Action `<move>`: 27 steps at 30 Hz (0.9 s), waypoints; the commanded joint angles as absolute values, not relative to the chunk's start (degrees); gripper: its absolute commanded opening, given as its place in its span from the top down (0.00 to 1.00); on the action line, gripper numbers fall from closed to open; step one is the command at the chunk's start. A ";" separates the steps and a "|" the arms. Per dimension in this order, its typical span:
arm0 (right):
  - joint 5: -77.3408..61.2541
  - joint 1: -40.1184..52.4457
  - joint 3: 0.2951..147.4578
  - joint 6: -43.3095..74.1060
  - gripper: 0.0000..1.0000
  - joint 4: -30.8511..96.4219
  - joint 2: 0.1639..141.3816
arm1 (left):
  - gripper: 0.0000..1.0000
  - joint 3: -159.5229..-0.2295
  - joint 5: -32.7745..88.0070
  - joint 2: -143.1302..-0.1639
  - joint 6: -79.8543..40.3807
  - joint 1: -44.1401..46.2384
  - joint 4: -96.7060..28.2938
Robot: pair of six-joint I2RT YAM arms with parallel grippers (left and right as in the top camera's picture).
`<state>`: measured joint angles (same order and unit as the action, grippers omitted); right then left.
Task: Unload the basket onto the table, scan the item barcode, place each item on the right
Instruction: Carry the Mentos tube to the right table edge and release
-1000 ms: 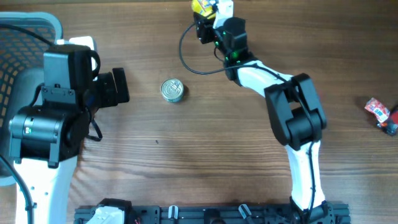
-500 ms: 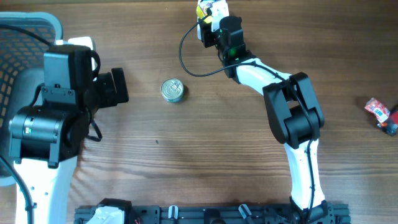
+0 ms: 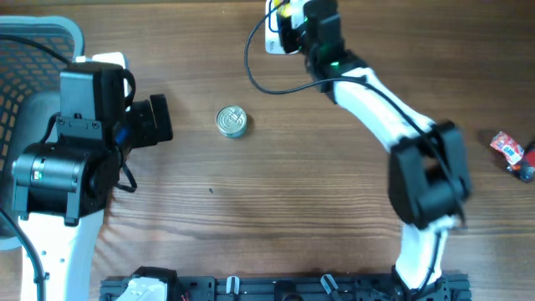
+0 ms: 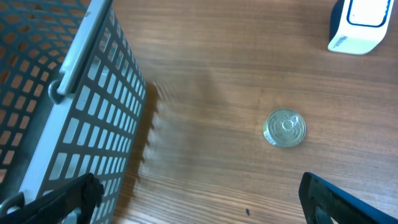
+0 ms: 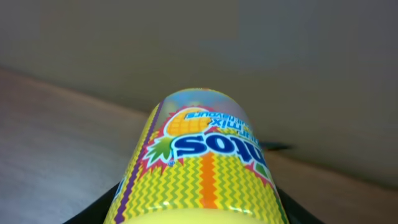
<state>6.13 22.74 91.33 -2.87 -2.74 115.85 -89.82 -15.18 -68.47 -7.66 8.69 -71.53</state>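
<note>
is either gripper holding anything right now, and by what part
The right gripper grips the yellow pineapple-print container by the sides of its body; the exact spot along it is hidden. The left gripper is open and empty.

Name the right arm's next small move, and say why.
Probably rotate the yellow can in the right hand so another side faces the white scanner. The hand holds the can beside the scanner, and the label side in the wrist view shows no barcode.

Soft, even light; the basket [image 4: 74, 112] casts a faint shadow on the table [image 4: 205, 74]; background behind the can [image 5: 199, 168] blurred
</note>
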 commanded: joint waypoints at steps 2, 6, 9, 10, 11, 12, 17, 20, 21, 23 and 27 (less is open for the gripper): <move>23.03 21.50 92.84 -1.61 0.57 13.52 101.03 | 0.00 -89.89 -16.10 -68.16 -8.21 8.80 -71.37; 23.79 16.71 92.84 10.85 0.52 35.22 94.59 | 0.00 -89.89 -15.90 -68.16 -8.19 8.80 -71.33; 23.70 10.46 92.75 17.41 0.52 49.04 94.04 | 0.00 -89.89 -12.14 -68.16 -8.19 8.80 -70.46; 23.55 8.95 92.60 17.93 0.52 51.16 94.28 | 0.00 -89.89 -10.46 -68.16 -8.19 8.80 -70.04; 23.53 6.79 92.25 18.39 0.52 53.65 94.41 | 0.00 -89.89 -8.91 -68.27 -8.19 8.80 -69.54; 23.55 4.25 91.81 18.35 0.52 55.48 94.72 | 0.00 -89.89 -7.20 -68.27 -8.19 8.80 -68.79; 19.44 -8.97 91.35 18.06 0.50 57.52 97.51 | 0.00 -89.89 -0.58 -68.88 -8.19 8.80 -67.20; 10.13 -16.19 91.35 18.04 0.49 55.57 102.15 | 0.00 -89.89 1.83 -70.00 -8.21 8.82 -67.29; 7.40 -18.61 91.35 18.04 0.49 54.43 105.06 | 0.00 -89.89 2.68 -70.61 -8.21 8.84 -67.26; 5.04 -21.76 91.37 18.09 0.49 52.73 110.67 | 0.00 -89.89 2.98 -71.90 -8.21 9.45 -67.22; 5.06 -24.97 91.37 18.13 0.44 49.82 121.05 | 0.00 -89.89 2.98 -74.46 -8.14 11.73 -66.11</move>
